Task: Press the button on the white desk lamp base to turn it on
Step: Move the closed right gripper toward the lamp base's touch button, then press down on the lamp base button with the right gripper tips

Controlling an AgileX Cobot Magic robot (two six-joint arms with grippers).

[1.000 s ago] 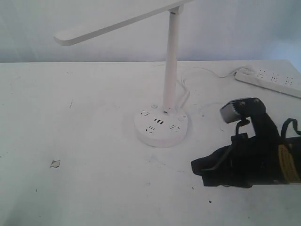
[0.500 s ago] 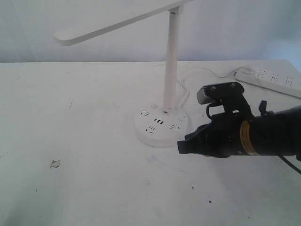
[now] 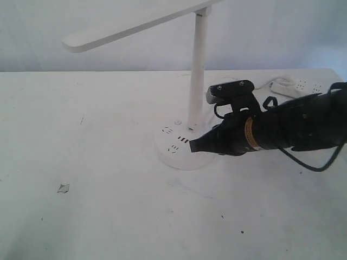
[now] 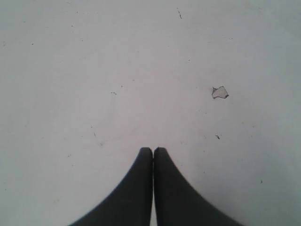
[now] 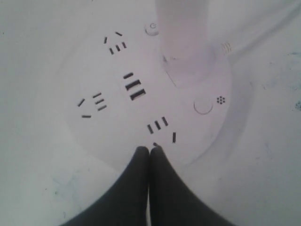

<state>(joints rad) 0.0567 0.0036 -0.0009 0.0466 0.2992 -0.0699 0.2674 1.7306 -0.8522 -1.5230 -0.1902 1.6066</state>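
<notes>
reaching in from the right side of the exterior view, the right gripper [image 3: 194, 146] lies low and slanted down over the white desk lamp base [image 3: 170, 145], its dark tip over the near right part of the disc. its jaws are pressed together into one point, holding nothing. in the right wrist view the right gripper [image 5: 149, 149] has its closed tip at the rim of the base [image 5: 188, 129], just beside a group of socket holes [image 5: 161, 127]; whether it touches the surface cannot be told. a round button [image 5: 203, 105] sits near the tip, apart from it, with a small cluster of dots [image 5: 220, 100] next to it. a smaller button [image 5: 151, 29] lies on the far side of the disc, beside the pole [image 5: 181, 33]. the three dark usb slots [image 5: 134, 87] sit at the middle of the disc.

the white desk lamp [image 3: 196, 65] stands upright near the centre of the white table [image 3: 108, 211], its long flat head [image 3: 135, 26] slanting down towards the left. a white power strip [image 3: 295, 85] lies behind the right arm, partly hidden by it.

the left gripper [image 4: 153, 149] shows only in its own wrist view, jaws together and empty, above bare table. a small grey scrap [image 4: 219, 92] lies on the table near it, and the same scrap [image 3: 63, 188] shows well left of the lamp base.
</notes>
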